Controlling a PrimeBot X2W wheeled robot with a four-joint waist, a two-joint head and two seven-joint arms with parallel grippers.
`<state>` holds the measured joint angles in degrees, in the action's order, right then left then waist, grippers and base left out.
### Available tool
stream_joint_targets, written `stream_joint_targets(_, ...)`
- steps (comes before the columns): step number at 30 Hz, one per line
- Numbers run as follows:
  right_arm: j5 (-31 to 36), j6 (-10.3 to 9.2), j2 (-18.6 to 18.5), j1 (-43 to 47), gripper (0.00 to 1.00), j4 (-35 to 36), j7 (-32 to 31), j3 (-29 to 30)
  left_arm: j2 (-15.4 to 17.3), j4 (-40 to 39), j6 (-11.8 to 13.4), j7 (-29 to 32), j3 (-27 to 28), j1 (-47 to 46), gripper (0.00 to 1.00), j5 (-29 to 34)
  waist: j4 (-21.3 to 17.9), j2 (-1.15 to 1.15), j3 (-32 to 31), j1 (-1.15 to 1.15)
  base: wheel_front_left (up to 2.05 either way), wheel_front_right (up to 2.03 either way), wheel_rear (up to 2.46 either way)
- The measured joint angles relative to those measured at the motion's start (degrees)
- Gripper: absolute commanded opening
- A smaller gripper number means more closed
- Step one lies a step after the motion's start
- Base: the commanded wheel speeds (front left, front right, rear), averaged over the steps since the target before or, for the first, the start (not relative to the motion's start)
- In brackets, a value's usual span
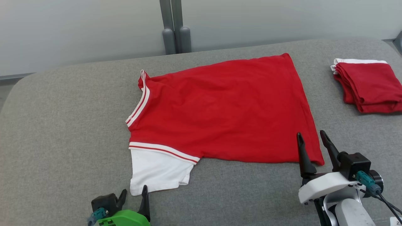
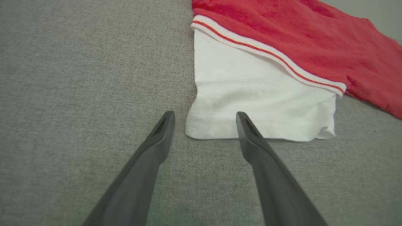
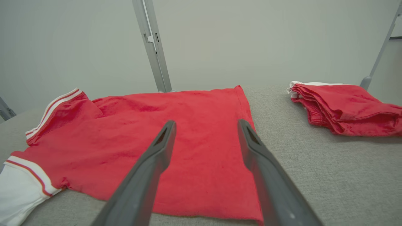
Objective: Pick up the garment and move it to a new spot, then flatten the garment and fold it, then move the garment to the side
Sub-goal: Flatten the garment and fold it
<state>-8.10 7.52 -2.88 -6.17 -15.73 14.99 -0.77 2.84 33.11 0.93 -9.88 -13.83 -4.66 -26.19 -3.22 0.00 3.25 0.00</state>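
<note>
The garment is a red shirt with white-striped trim and a white sleeve, lying flat, folded lengthwise, on the grey surface. My left gripper is open at the bottom left, its fingertips just short of the white sleeve's hem. In the left wrist view its gripper frames the sleeve's near left corner. My right gripper is open above the garment's near right corner. In the right wrist view that gripper points over the red cloth near its right hem.
A second folded red garment lies at the far right of the grey padded table, also in the right wrist view as a folded stack. Grey posts stand behind the table's far edge.
</note>
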Motion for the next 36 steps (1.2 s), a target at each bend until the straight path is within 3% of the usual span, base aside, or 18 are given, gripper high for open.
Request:
stream_joint_targets(4,0.15,0.00,0.00,-0.01,1.00,0.02,0.00,0.19,0.22,1.20,0.37,0.52,-0.08,-0.92,0.98,0.01,-0.52,0.00,0.58,0.00,0.00,0.00,0.00)
stream_joint_targets(5,0.16,0.00,0.00,-0.01,1.00,0.03,0.00,0.29,0.34,1.43,0.59,0.82,-0.31,-1.13,0.82,0.03,-0.61,0.00,0.69,0.00,0.00,0.00,0.00)
stream_joint_targets(8,0.24,0.01,0.00,-0.01,1.00,0.02,0.00,0.53,0.56,1.49,0.91,1.25,-0.57,-1.64,0.66,0.12,-0.72,0.00,0.88,0.00,0.00,0.00,0.00)
stream_joint_targets(10,0.26,0.01,0.00,-0.01,1.00,-0.01,0.00,0.74,0.85,1.56,0.92,1.76,-1.00,-1.84,0.49,0.38,-0.72,0.00,0.94,0.00,0.00,0.00,0.00)
stream_joint_targets(14,0.73,0.01,0.01,0.01,1.00,-0.85,0.00,1.53,1.20,1.56,0.75,2.23,-1.69,-2.21,0.38,0.62,-0.73,0.00,1.06,0.00,0.00,0.00,0.00)
stream_joint_targets(15,0.80,0.00,0.01,0.02,1.00,-1.35,0.00,1.99,1.19,1.55,0.60,2.22,-1.90,-2.35,0.25,0.63,-0.71,0.00,1.07,0.00,0.00,0.00,0.00)
stream_joint_targets(18,1.32,0.01,0.00,0.16,1.00,-3.25,0.01,3.91,1.22,0.99,0.52,1.72,-2.30,-2.57,0.00,0.70,-0.56,0.00,1.12,0.00,0.00,0.00,0.00)
stream_joint_targets(29,1.94,0.01,0.02,0.08,1.00,-10.27,-5.58,11.21,4.17,-9.71,1.41,1.41,-2.64,-1.72,0.00,1.90,1.15,0.00,1.33,0.00,0.00,0.00,0.00)
stream_joint_targets(36,2.21,0.00,0.02,-1.71,1.00,-13.30,-9.42,12.12,5.50,-18.39,3.00,4.11,-2.99,0.46,0.00,2.24,2.44,0.00,1.37,0.00,0.00,0.00,0.00)
